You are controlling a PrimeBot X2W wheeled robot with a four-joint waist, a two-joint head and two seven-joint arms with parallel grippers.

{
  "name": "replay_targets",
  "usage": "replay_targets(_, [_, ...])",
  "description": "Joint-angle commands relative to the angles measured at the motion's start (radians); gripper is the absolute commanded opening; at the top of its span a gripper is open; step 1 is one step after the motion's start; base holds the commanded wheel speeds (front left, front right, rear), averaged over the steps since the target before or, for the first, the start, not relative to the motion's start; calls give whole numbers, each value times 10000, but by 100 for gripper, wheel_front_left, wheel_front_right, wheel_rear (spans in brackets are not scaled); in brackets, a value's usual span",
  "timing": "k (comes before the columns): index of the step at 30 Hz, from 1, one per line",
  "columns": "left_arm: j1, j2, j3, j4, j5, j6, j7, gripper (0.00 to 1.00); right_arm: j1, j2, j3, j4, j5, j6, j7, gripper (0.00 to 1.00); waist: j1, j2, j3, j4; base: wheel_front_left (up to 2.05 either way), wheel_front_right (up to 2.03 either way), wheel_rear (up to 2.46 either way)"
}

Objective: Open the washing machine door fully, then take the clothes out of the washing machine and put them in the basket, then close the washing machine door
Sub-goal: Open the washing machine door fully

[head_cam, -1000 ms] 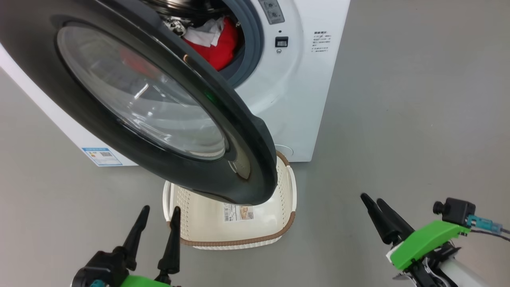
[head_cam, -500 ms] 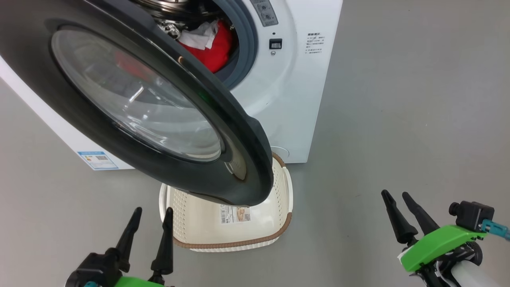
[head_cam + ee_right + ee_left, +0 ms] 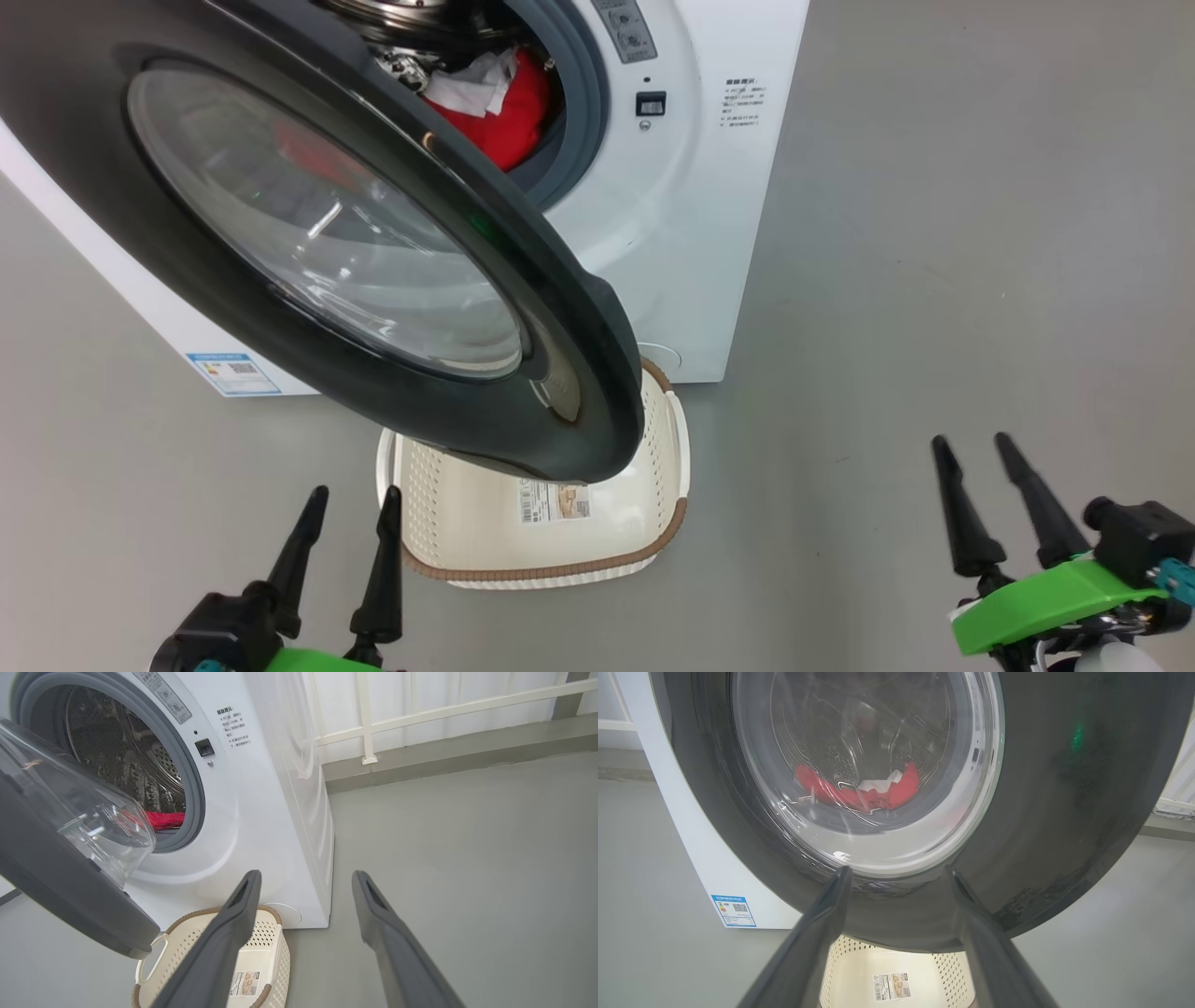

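Grey floor (image 3: 934, 280) runs bare to the robot's right, w/ a white railing (image 3: 420, 714) along the back wall in the right wrist view. Washing machine (image 3: 691, 233) stands ahead. Its door (image 3: 597, 411) hangs part open, swung out over the basket (image 3: 560, 565) on the floor just in front, so it's not fully back yet. Clothes (image 3: 509, 112), red w/ a white piece, lie low in the drum (image 3: 121, 756). Left gripper (image 3: 357, 495) sits low near the basket's left end, fingers parted wide, empty. Right gripper (image 3: 971, 441) is well apart to the right over bare floor, fingers likewise parted, nothing btw. them. Door prob. handles as a stiff, fairly heavy swing piece w/ a slick glossy rim; the glass bowl (image 3: 327, 233) is no place to press. Best hold is prob. the rim's free edge, farthest from where it pivots, hooked or pushed from inside. Clothes look limp & light, so pinch a bunched fold. Basket looks light & may skid if bumped. Hard to tell: pivot side is cut off at the frame edge, basket's far half hides under the door, size of the load can't be judged, & print on the basket's label (image 3: 555, 501) is too small to read.
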Motion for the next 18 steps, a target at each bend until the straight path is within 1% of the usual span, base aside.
replay_targets(1, [-122, 95, 346, -234, 115, -45, -122, 100, 27, -16, 76, -345, -105, 73, -90, 100, 0, 0, 11, 4, 0, 0, 0])
replay_targets(3, [-137, 95, 355, -246, 122, -48, -122, 100, 198, 150, -206, -719, -548, 73, -91, 100, 0, 0, 34, 15, 0, 0, 0])
replay_targets(7, [-160, 95, 363, -263, 135, -46, -122, 100, 442, 351, -425, -935, -995, 73, -91, 100, 0, 0, 79, 24, 0, 0, 0])
replay_targets(12, [-185, 95, 348, -263, 123, -55, -122, 100, 488, 466, -497, -967, -1162, 73, -91, 100, 0, 0, 117, 28, 0, 0, 0])
replay_targets(18, [-232, 95, 311, -277, 115, -58, -122, 100, 435, 515, -482, -920, -1100, 73, -91, 100, 0, 0, 154, 56, 0, 0, 0])
